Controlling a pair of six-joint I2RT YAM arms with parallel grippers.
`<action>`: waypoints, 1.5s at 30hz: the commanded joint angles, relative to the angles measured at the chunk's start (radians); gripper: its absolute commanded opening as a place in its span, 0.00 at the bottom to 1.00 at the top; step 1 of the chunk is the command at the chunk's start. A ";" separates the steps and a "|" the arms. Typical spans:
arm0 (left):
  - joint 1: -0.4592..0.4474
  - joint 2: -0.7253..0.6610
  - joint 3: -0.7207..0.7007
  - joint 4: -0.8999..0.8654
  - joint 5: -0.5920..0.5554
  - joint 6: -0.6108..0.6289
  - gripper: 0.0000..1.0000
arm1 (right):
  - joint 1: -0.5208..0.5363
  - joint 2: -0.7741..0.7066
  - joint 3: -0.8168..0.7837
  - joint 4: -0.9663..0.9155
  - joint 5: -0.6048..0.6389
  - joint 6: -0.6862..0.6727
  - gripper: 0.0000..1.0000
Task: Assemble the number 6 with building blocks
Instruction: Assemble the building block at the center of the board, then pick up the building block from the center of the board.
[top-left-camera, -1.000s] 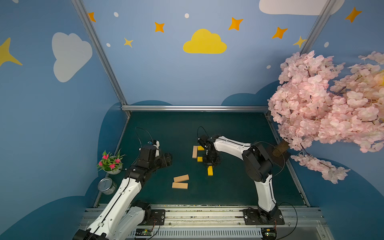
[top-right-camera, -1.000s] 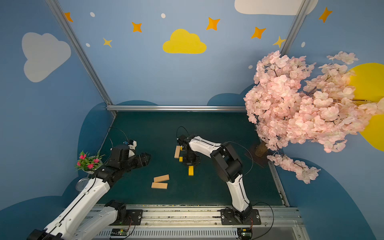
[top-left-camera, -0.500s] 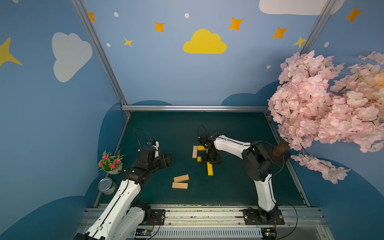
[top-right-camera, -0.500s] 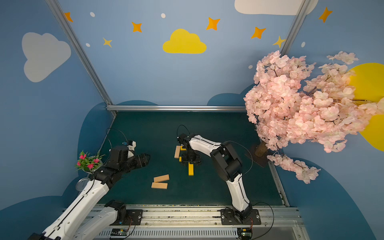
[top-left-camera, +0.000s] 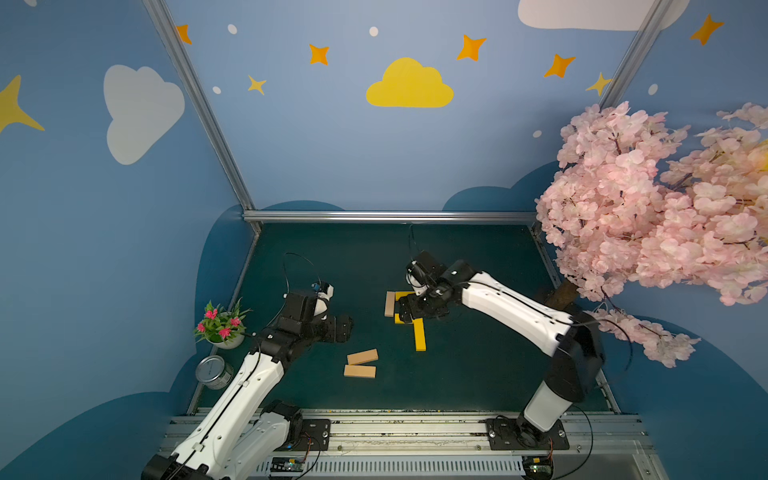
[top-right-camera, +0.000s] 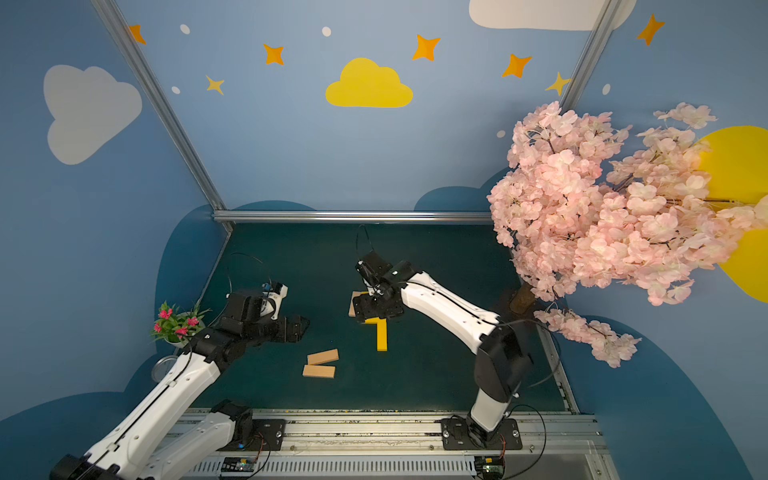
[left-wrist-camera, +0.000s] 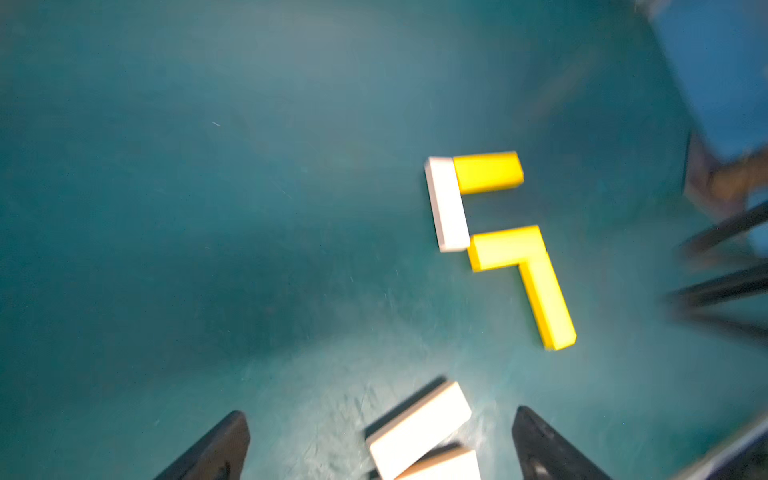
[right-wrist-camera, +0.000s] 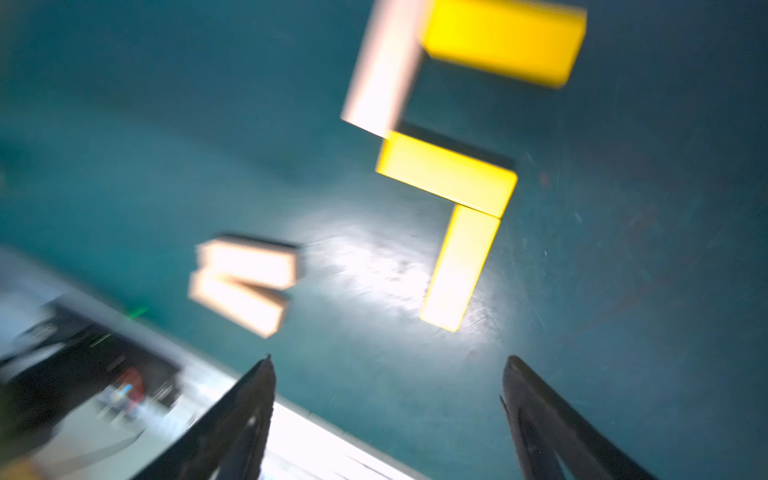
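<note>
The partly built number 5 lies mid-table: an upright tan bar, a yellow top bar, a yellow middle bar and a yellow bar running down from its right end. My right gripper hovers open just above this shape, hiding part of it in both top views. Two loose tan building blocks lie side by side nearer the front. My left gripper is open and empty, just left of and above them.
A potted plant and a tin can stand at the table's left edge behind my left arm. A pink blossom tree overhangs the right side, its trunk at the right edge. A metal rail runs along the front.
My right gripper has opened and let go of the yellow bar, which now lies under the middle bar's right end. My left gripper has opened wider and edged towards the loose tan blocks.
</note>
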 joint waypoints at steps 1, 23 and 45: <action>-0.068 0.069 0.042 -0.047 0.031 0.178 1.00 | -0.047 -0.156 -0.073 0.098 0.027 -0.129 0.88; -0.373 0.372 0.038 -0.075 -0.245 0.582 0.99 | -0.118 -0.546 -0.331 0.220 0.179 -0.243 0.89; -0.364 0.515 0.026 0.030 -0.260 0.593 0.95 | -0.117 -0.556 -0.353 0.212 0.155 -0.190 0.89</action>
